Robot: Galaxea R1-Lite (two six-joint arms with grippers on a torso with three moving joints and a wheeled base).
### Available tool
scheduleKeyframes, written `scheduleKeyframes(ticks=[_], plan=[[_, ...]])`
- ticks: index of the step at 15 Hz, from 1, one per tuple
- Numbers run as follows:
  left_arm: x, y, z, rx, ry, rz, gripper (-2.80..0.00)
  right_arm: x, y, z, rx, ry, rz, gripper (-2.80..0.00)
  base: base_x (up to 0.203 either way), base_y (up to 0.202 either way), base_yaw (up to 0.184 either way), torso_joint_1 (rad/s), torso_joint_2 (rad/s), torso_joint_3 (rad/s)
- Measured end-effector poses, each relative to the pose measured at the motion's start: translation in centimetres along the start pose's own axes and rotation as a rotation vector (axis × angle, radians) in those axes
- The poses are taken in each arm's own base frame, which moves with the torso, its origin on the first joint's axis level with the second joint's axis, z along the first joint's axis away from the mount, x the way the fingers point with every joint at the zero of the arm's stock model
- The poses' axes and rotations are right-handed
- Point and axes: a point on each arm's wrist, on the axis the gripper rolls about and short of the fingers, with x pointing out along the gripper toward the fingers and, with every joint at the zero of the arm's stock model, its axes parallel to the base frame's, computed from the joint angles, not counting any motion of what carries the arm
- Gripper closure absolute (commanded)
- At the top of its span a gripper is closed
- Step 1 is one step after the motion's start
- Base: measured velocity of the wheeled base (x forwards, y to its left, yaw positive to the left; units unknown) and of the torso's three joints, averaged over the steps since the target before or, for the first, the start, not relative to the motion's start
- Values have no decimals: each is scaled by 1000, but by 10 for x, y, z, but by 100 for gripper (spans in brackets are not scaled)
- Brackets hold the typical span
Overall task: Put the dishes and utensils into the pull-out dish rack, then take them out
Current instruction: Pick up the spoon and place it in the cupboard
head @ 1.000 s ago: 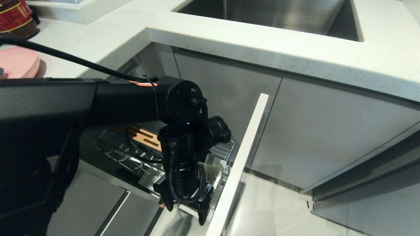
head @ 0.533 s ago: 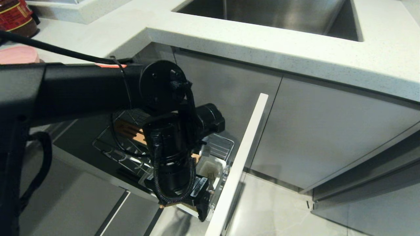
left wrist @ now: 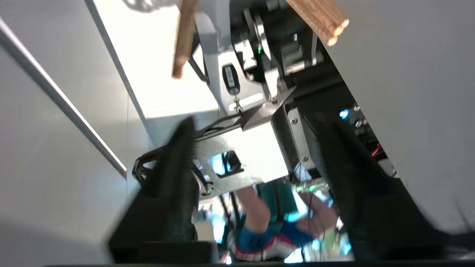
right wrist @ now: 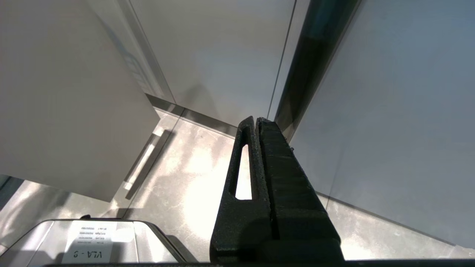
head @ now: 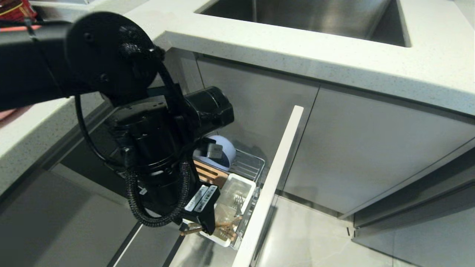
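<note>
The light, stiff, thin chopsticks (head: 222, 227) lean in the white cutlery cup (head: 237, 193) of the rack, just beside the open, empty left claw (head: 198, 226); pinch both sticks near their top ends.

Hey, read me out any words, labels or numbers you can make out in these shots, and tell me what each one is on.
"VLA - 9": white sticker, seen mirrored, on grey metal part.
White labels on left gripper: too small.
Red jar label: unreadable.
</note>
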Motion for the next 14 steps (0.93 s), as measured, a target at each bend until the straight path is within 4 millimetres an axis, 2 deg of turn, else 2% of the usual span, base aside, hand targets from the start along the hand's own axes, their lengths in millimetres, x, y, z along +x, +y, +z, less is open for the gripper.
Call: scheduleKeyframes(ticks=[3,5,14], plan=[[-16,-5,-10,-43,-89,-28,0,0,0,0,0,0,0,0,0,0,0,0,0,0],[-21,-10,-8,-104,-159,-62,0,0,0,0,0,0,0,0,0,0,0,0,0,0],[-18,-38,-1,-200,-251,-146,0,0,0,0,0,0,0,0,0,0,0,0,0,0]])
